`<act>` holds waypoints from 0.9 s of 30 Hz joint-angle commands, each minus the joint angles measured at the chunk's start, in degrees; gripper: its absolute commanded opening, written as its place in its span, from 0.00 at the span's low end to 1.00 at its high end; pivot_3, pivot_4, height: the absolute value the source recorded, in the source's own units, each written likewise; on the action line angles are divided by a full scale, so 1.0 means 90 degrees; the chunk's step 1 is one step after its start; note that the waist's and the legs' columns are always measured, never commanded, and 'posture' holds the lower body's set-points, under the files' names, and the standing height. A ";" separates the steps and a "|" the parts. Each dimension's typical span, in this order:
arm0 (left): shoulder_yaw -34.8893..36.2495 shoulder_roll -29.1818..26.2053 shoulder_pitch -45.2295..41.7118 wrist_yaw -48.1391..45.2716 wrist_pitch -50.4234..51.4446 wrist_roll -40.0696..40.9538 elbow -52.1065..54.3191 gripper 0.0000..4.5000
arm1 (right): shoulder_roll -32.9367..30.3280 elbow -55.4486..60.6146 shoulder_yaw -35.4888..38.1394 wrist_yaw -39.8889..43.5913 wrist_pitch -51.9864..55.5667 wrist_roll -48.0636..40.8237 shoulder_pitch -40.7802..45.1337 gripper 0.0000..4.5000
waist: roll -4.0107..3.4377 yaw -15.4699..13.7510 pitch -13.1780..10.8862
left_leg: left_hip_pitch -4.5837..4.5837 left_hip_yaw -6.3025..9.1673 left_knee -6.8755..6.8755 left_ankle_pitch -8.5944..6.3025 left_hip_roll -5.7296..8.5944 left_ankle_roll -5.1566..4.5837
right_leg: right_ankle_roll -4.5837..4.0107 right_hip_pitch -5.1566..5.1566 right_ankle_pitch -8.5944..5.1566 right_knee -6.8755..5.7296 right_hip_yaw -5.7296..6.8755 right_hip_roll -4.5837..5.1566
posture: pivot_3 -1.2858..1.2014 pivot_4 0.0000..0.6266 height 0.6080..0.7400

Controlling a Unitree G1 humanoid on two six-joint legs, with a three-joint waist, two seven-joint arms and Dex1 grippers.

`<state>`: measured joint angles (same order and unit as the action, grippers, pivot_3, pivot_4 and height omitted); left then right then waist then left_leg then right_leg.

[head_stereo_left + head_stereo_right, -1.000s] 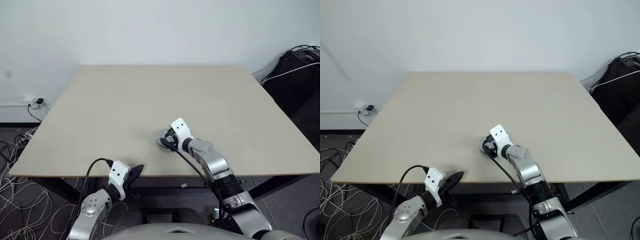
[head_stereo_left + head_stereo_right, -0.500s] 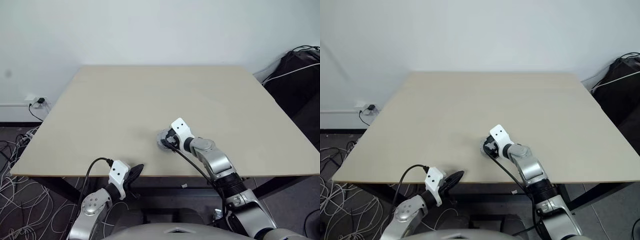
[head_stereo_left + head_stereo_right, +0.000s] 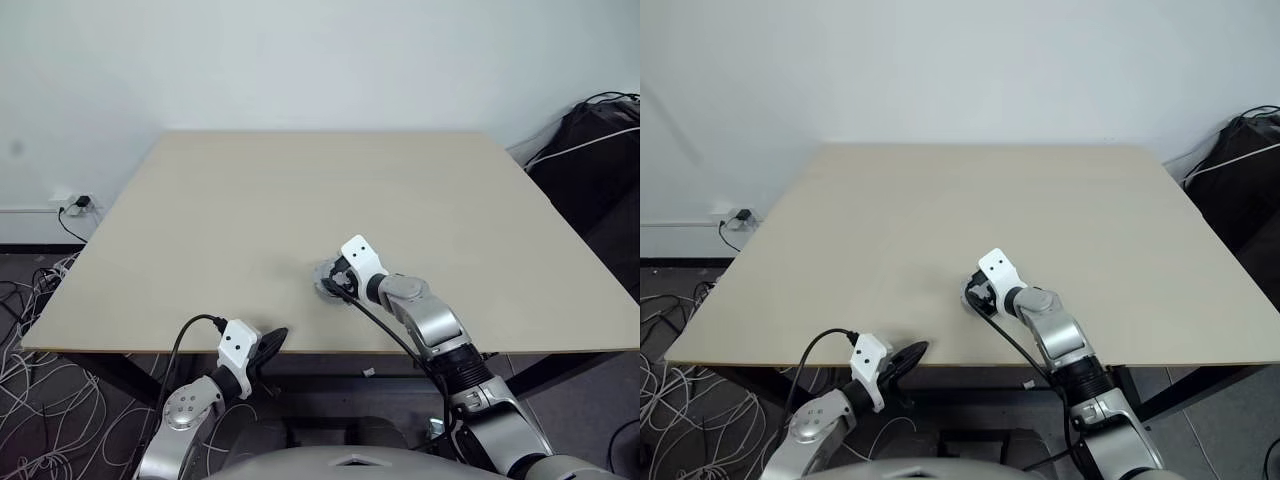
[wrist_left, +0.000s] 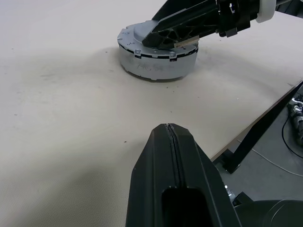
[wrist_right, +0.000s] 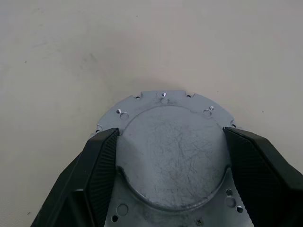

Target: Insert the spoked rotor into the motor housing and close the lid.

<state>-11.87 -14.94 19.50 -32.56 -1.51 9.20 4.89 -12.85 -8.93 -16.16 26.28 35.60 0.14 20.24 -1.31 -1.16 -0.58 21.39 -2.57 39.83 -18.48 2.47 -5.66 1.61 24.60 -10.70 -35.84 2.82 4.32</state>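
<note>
A round grey motor assembly sits near the front middle of a pale beige counter (image 3: 250, 200), its lid (image 5: 173, 142) on top with the plain, scuffed grey face up. No brand, label or writing can be read on it; small screw holes and notches ring its flange. The right hand (image 5: 170, 156) reaches down over the lid, its two black fingers (image 5: 102, 161) spread wide and set against opposite sides of the lid's raised round face. In the left wrist view the same fingers lie across the top of the grey body (image 4: 158, 64), which stands flat on the counter; the motor housing itself can be seen below the lid there.

The left hand (image 3: 268, 345) hangs at the counter's near edge, well apart from the assembly, its fingers (image 4: 173, 156) pressed together on nothing.

The counter's matte top lies bare on every side of the assembly, with wide room toward the far edge and both sides. A plain white wall (image 3: 320, 60) stands behind. White cables (image 3: 30, 330) tangle on the dark floor at the left below a wall socket (image 3: 75, 203), and dark equipment (image 3: 590, 150) with cables stands at the right.
</note>
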 commanded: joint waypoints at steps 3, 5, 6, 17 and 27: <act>-0.0014 0.0014 -0.0034 0.0012 -0.0036 0.0030 0.0251 0.00 | -0.0216 -0.0265 -0.0037 -0.0050 0.0246 0.0178 -0.0092 0.71 | 0.0000 -0.0010 0.0000 | 0.0000 0.0000 0.0000 0.0000 0.0001 0.0000 | 0.0000 0.0000 0.0000 0.0000 0.0000 0.0000 | 0.52 0.00 1.00; -0.0020 0.0015 -0.0005 0.0021 -0.0048 0.0021 0.0269 0.00 | -0.0225 -0.0243 -0.0002 -0.0052 0.0235 0.0139 -0.0119 0.71 | 0.0000 -0.0013 0.0000 | 0.0000 0.0000 0.0000 0.0000 0.0001 0.0000 | 0.0000 0.0000 0.0000 0.0001 0.0000 0.0000 | 0.52 0.00 1.00; -0.0021 0.0016 0.0006 0.0026 -0.0052 0.0019 0.0277 0.00 | -0.0206 -0.0224 0.0058 -0.0053 0.0240 0.0081 -0.0144 0.71 | 0.0000 -0.0015 0.0000 | 0.0000 0.0000 0.0000 0.0000 0.0001 0.0000 | 0.0000 0.0000 0.0000 0.0001 0.0000 0.0000 | 0.52 0.00 1.00; -0.0045 0.0029 0.0048 0.0048 -0.0073 0.0009 0.0303 0.00 | -0.0242 0.0059 0.0223 0.0133 -0.0257 -0.0182 -0.0426 0.71 | 0.0000 -0.0092 -0.0001 | 0.0005 0.0000 -0.0001 -0.0004 0.0002 -0.0007 | 0.0000 0.0002 -0.0001 0.0006 0.0002 0.0002 | 0.52 0.00 1.00; -0.0061 0.0020 0.0024 0.0041 -0.0053 0.0021 0.0293 0.00 | -0.0319 0.0081 0.0069 0.0074 -0.0770 0.0050 -0.0499 0.71 | 0.0000 -0.0091 -0.0005 | 0.0015 -0.0001 -0.0020 -0.0006 0.0004 -0.0011 | -0.0008 0.0013 -0.0006 0.0016 0.0003 0.0003 | 0.52 0.00 1.00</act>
<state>-12.32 -14.90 20.32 -32.25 -1.52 9.16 5.00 -15.06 -7.75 -15.44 27.14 28.56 -0.55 16.28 -1.31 -1.98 -0.62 21.52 -2.57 39.65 -18.54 2.51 -5.76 1.53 24.72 -10.76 -35.70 2.85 4.34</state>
